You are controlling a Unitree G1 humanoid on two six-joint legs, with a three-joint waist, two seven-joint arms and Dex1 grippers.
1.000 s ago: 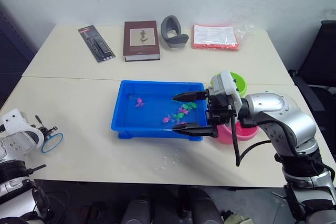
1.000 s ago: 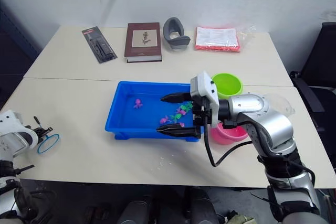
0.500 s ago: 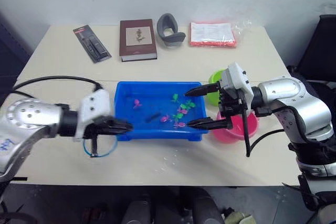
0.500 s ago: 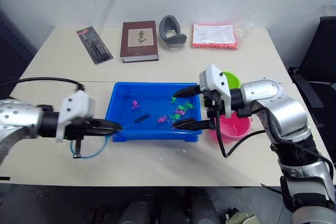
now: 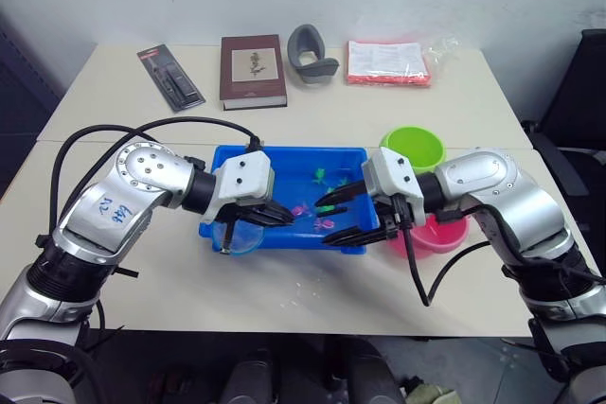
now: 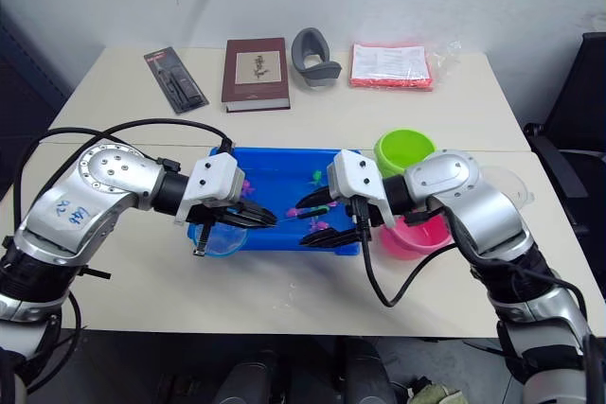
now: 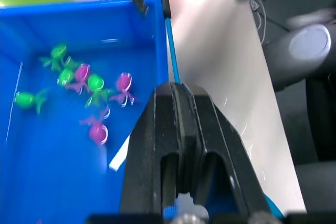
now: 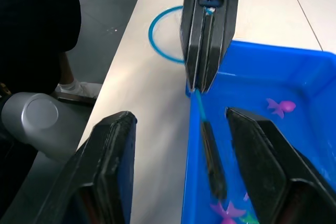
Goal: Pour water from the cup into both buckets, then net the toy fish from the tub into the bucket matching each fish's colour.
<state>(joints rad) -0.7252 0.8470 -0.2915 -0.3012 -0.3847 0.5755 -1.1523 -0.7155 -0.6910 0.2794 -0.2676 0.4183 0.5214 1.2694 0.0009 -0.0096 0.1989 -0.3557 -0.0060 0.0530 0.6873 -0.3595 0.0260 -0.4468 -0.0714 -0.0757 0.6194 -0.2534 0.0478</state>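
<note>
Blue tub [image 5: 284,163]: we record it near the middle of the table [image 5: 114,177], holding a cluster of green and pink fish [image 7: 86,85].

Net [image 8: 170,43]: we find its blue hoop at the tub's near left corner, over the table beside the rim, with its thin stick running from the hoop along the tub's near wall.

Left end effector [image 5: 275,216]: we see its fingers pressed together on the net's stick, over the tub's near left part.

Right end effector [image 5: 336,218]: we note its two black fingers [image 8: 113,161] spread wide, empty, over the tub's near right part and pointing toward the left one. The tip of the net's stick lies between them without touching either.

Green bucket [image 5: 413,149]: we place it just right of the tub's far right corner.

Pink bucket [image 5: 445,232]: we place it nearer than the green one, partly behind the right arm.

Far side of the table: we list a book [image 5: 253,71], a black packaged tool [image 5: 171,77], a grey holder [image 5: 311,52] and a red packet [image 5: 388,63].
</note>
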